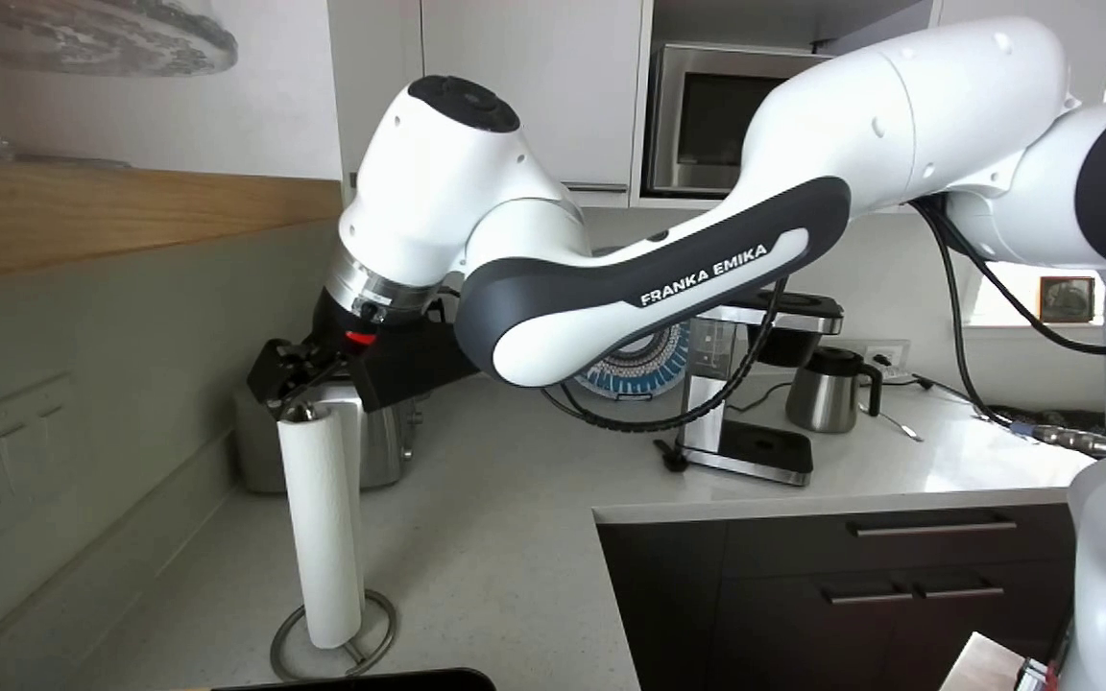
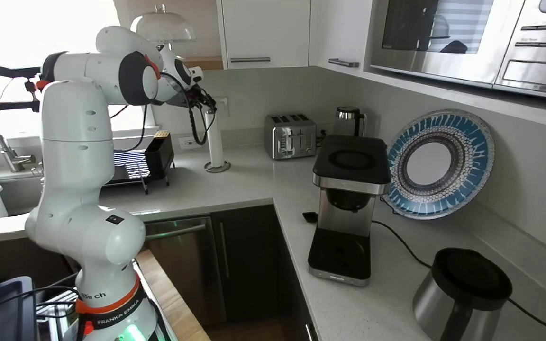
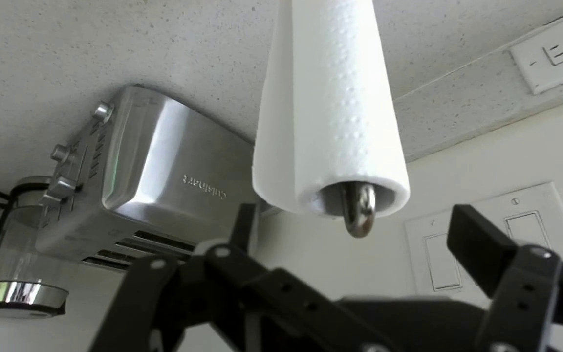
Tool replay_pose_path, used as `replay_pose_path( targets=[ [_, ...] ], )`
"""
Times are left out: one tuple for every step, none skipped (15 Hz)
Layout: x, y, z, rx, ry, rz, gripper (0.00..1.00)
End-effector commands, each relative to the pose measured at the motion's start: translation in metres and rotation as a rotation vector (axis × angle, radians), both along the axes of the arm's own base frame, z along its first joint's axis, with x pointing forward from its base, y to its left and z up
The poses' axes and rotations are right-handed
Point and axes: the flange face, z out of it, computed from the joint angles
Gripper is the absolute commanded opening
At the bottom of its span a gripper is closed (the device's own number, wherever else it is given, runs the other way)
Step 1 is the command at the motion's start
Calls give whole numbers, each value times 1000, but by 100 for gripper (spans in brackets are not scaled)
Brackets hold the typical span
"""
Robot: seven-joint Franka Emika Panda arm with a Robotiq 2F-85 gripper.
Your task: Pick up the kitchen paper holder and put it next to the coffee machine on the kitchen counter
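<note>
The kitchen paper holder (image 1: 318, 528) stands upright on the kitchen counter (image 1: 505, 547), a white roll on a round metal ring base; it also shows in an exterior view (image 2: 215, 142). In the wrist view its roll (image 3: 342, 107) points down the picture, with the rounded metal rod tip protruding. My gripper (image 3: 355, 227) is open, its fingers apart on either side of the rod tip, not touching it. In both exterior views the gripper (image 1: 289, 389) (image 2: 209, 102) is at the holder's top. The coffee machine (image 2: 351, 161) stands on the other counter leg; its steel pot (image 2: 460, 293) stands apart from it.
A steel toaster (image 2: 292, 137) and a glass kettle (image 2: 349, 121) stand in the corner behind the holder. A blue patterned plate (image 2: 486, 142) leans behind the coffee machine. A dish rack (image 2: 159, 154) stands near the holder. A wooden shelf (image 1: 131, 216) juts out above the counter.
</note>
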Motion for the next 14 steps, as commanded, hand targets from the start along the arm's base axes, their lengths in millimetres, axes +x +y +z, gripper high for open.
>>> replay_pose_path(
  targets=[
    [13, 15, -5, -47, -28, -13, 100],
    [15, 17, -4, -45, -37, -10, 99],
    [17, 19, -3, -36, -43, -12, 85],
    [20, 21, -4, -31, -48, -9, 82],
    [21, 23, -3, -26, -53, -9, 73],
    [22, 25, -3, -18, -57, -1, 66],
    [23, 27, -2, -12, -60, -3, 63],
    [24, 28, -2, -8, -57, -10, 60],
    [25, 28, -1, -1, -53, -21, 56],
    [25, 29, -1, 5, -49, -29, 60],
    [25, 30, -1, 14, -43, -38, 61],
    [24, 30, -1, 24, -39, -47, 61],
    [23, 31, 0, 32, -34, -54, 62],
    [22, 32, 0, 41, -27, -62, 63]
  ],
)
